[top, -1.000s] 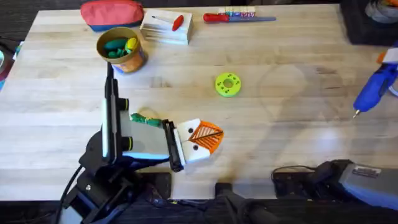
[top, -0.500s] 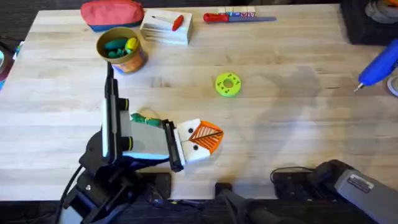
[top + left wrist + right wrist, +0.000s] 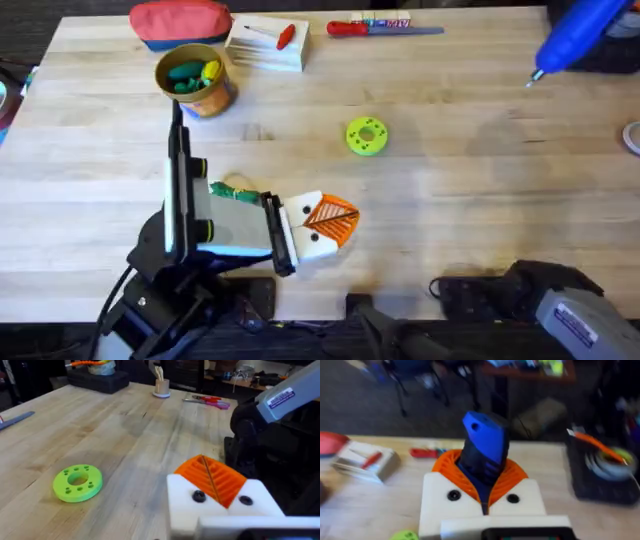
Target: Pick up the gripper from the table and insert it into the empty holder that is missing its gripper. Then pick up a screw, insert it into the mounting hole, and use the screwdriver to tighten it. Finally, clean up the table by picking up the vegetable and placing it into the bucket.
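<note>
My right gripper (image 3: 484, 479) is shut on the blue screwdriver (image 3: 484, 447), which stands between its orange ribbed pads (image 3: 512, 476). From overhead the screwdriver (image 3: 578, 32) hangs over the far right corner of the table (image 3: 480, 200), thin tip pointing down and left. My left gripper (image 3: 335, 222) rests low near the front edge, shut with nothing in it. Both of its white holders (image 3: 220, 507) carry orange wedges (image 3: 212, 477) and a black screw (image 3: 199, 495). The green vegetable (image 3: 232, 192) lies beside the left wrist, partly hidden. The yellow bucket (image 3: 197, 92) stands at the far left.
A green ring disc (image 3: 367, 136) lies mid-table. Along the far edge are a red pouch (image 3: 180, 22), a white box (image 3: 265, 48) with a red-handled tool on it, and a red-handled tool with a long flat blade. The bucket holds green and yellow toys. A dark tray (image 3: 600, 50) sits far right.
The blue screwdriver has risen from the right edge and travelled toward the far right corner. The left arm has not moved.
</note>
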